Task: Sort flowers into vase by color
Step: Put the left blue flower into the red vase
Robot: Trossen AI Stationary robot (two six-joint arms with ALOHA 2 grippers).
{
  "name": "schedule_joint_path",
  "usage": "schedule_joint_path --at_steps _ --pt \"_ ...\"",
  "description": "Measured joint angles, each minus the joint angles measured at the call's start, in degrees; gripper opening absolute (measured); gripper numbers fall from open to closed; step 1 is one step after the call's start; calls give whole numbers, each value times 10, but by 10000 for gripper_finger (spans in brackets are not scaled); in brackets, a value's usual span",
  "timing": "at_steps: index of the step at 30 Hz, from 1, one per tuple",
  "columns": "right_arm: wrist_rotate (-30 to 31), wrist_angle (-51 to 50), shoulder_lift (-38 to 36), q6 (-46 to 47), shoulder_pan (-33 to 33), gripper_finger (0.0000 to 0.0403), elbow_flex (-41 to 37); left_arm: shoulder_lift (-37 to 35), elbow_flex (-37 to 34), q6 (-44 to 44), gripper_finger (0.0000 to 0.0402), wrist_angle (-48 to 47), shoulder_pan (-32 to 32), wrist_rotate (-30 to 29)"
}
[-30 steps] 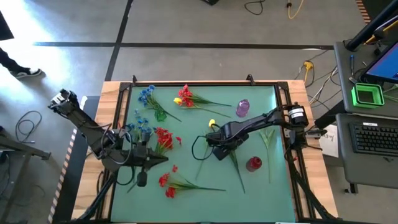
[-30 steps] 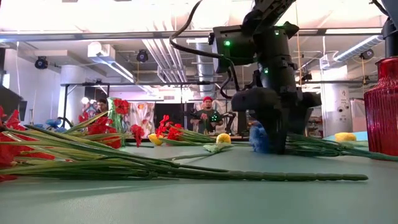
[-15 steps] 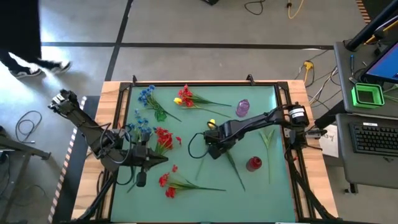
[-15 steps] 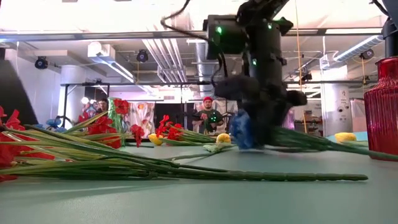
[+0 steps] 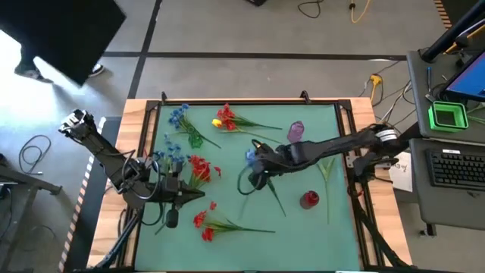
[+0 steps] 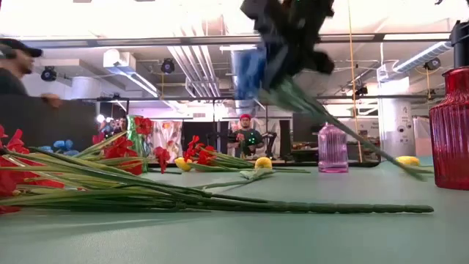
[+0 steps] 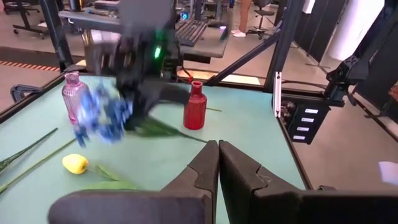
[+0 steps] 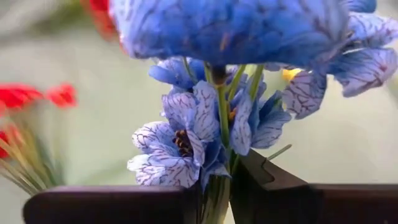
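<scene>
- Since a second ago, right end effector (image 5: pixel 255 158) lifted off worktop (image 5: pixel 318 227), pinching blue flower (image 5: pixel 251 155) stem.
- Left end effector (image 7: pixel 217 163) pressed together, near left edge.

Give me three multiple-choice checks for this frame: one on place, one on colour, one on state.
1. Where does the red vase stand?
A. right half of the table
B. left half
C. on the floor

2. What colour is the flower in the right gripper?
A. yellow
B. red
C. blue

3. How are the left gripper fingers?
A. wide open
B. shut, empty
C. shut on a stem

Answers: 1 A, the high view shows it right of centre; 2 C, blue petals fill the right wrist view; 3 B, they meet with nothing between.
</scene>
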Motion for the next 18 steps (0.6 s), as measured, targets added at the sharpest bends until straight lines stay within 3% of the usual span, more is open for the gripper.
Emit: schedule_joint_path --at_steps 10,18 --pt "283 102 -116 -72 119 43 -51 0 0 -3 0 1 0 0" --pt "322 183 -176 -150 189 43 -107 0 0 -3 0 1 0 0"
